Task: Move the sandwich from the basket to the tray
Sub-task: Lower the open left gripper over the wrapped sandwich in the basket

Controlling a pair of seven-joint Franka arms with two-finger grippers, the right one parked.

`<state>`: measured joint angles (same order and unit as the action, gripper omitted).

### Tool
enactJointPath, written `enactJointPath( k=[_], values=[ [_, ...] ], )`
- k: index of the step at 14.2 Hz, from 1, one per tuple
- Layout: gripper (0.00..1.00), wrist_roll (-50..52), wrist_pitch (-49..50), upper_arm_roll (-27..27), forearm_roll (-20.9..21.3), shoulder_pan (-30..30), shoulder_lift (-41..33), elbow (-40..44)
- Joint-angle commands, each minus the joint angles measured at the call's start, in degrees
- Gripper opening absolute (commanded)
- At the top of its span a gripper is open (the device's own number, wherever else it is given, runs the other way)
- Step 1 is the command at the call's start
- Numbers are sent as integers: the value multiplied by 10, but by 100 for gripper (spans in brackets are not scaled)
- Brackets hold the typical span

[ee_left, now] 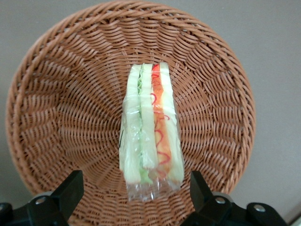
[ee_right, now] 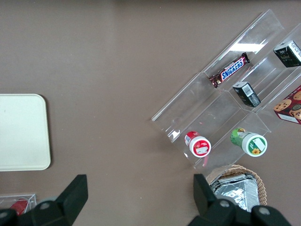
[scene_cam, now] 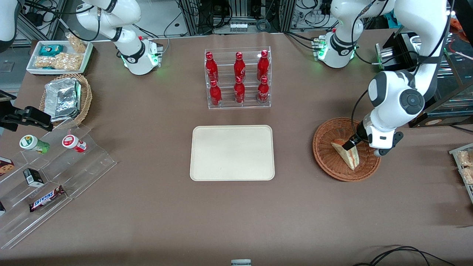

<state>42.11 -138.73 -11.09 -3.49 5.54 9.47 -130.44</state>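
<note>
Above one sandwich (ee_left: 150, 132) in one basket (ee_left: 56, 108), tool (ee_left: 134, 193) spread.

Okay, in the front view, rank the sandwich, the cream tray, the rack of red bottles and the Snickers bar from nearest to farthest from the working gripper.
Gripper is open, above the sandwich.
1. Sandwich, in the basket at the gripper.
2. Tray, mid-table.
3. Bottle rack, farther from the camera than the tray.
4. Snickers bar, toward the parked arm's end.

Brown table (scene_cam: 147, 207) with tray (scene_cam: 232, 153), basket (scene_cam: 327, 151), bottle rack (scene_cam: 238, 79), hand (scene_cam: 350, 145) above basket.
</note>
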Motion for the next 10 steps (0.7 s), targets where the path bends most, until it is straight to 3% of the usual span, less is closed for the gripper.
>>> enactJointPath(
  k=[1, 6, 7, 8, 9, 10],
  values=[
    [100, 9, -30, 3, -3, -5, 15, -6],
    [100, 9, -78, 3, -3, -5, 53, -14],
    [86, 9, -79, 3, -3, -5, 57, -13],
    [52, 7, -78, 3, -3, -4, 56, -13],
    [27, 3, -74, 3, -3, -4, 53, -14],
    [15, 2, -70, 3, -3, -4, 51, -13]
  ],
)
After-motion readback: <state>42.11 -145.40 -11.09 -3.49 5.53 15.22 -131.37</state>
